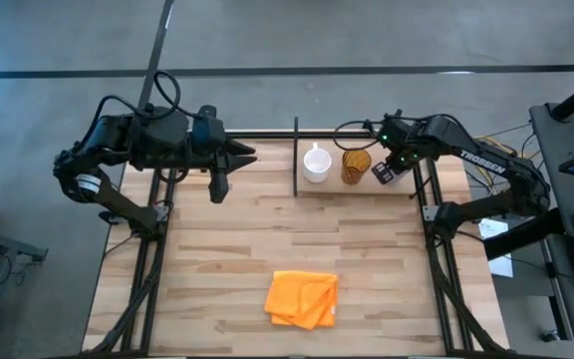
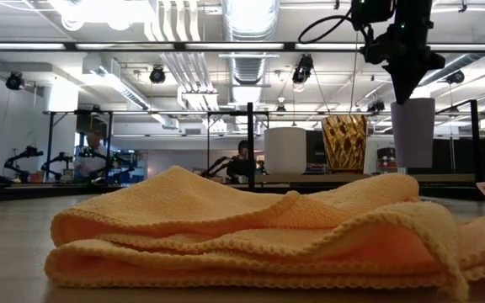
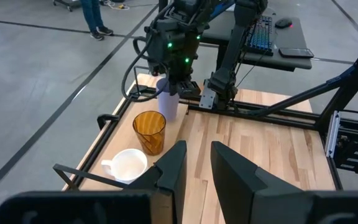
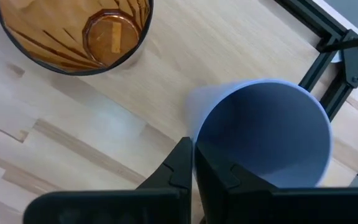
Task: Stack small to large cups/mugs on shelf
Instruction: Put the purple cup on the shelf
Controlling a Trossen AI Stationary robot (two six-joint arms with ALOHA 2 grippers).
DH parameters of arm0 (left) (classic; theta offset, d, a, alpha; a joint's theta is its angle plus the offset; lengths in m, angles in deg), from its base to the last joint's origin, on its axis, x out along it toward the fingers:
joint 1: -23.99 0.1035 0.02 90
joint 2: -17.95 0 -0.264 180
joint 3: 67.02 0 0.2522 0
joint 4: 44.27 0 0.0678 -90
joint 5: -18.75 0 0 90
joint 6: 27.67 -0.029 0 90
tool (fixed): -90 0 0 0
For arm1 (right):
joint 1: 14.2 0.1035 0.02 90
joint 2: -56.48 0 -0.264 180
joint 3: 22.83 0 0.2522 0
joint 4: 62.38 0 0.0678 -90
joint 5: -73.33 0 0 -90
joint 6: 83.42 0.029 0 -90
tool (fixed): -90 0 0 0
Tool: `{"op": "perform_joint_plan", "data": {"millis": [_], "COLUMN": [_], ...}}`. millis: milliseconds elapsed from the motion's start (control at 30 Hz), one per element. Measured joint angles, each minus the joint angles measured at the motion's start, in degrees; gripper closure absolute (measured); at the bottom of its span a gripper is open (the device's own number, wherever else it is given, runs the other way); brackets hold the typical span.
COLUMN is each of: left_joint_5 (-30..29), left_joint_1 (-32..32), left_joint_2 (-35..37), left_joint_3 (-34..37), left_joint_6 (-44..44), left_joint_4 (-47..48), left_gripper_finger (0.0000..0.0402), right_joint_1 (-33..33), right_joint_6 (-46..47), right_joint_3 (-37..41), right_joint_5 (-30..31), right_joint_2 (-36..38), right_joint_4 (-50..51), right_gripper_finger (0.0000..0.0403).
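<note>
Held upright just above the shelf, the pale lavender-blue tumbler is the outermost of the three vessels, nearest the table's right-hand frame, and your right gripper is clamped on its rim, one finger inside the wall and one outside, as the right wrist view shows. From table height you see the tumbler hanging just above the shelf board with the gripper holding it from above. Just beside it stands the amber-brown cup, also upright and open-mouthed, apart from the tumbler by a narrow strip of bare wood. Next along is the white mug, upright, its handle sticking out to one side. All three are in a row, smallest nearest the thin black divider, which rises just beside the mug at the shelf's inner end. None is nested in another.

Your left gripper hangs over the left part of the tabletop, a short way from the shelf, its fingers spread with a clear gap between them and nothing held.

Nearer the front edge of the table lies the orange cloth, crumpled and folded over on itself, well away from both arms. In the low view it fills the foreground, and people show dimly in the room behind the table.
</note>
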Motion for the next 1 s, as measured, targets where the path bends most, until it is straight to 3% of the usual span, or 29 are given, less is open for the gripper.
{"op": "perform_joint_plan", "data": {"millis": [700, 1000], "left_joint_5": [0.0, 0.0], "left_joint_1": [0.0, 0.0], "left_joint_2": [-0.01, -0.02], "left_joint_3": [0.0, 0.0], "left_joint_6": [-0.07, -0.13], "left_joint_4": [-0.22, -0.18], "left_gripper_finger": [0.034, 0.034], "right_joint_1": [-0.07, -0.09], "right_joint_6": [-3.82, -3.87], "right_joint_3": [-0.02, -0.57], "right_joint_5": [-1.46, -1.73], "right_joint_2": [-6.36, -3.96], "right_joint_4": [-0.23, -0.15], "right_gripper_finger": [0.0394, 0.0394]}}
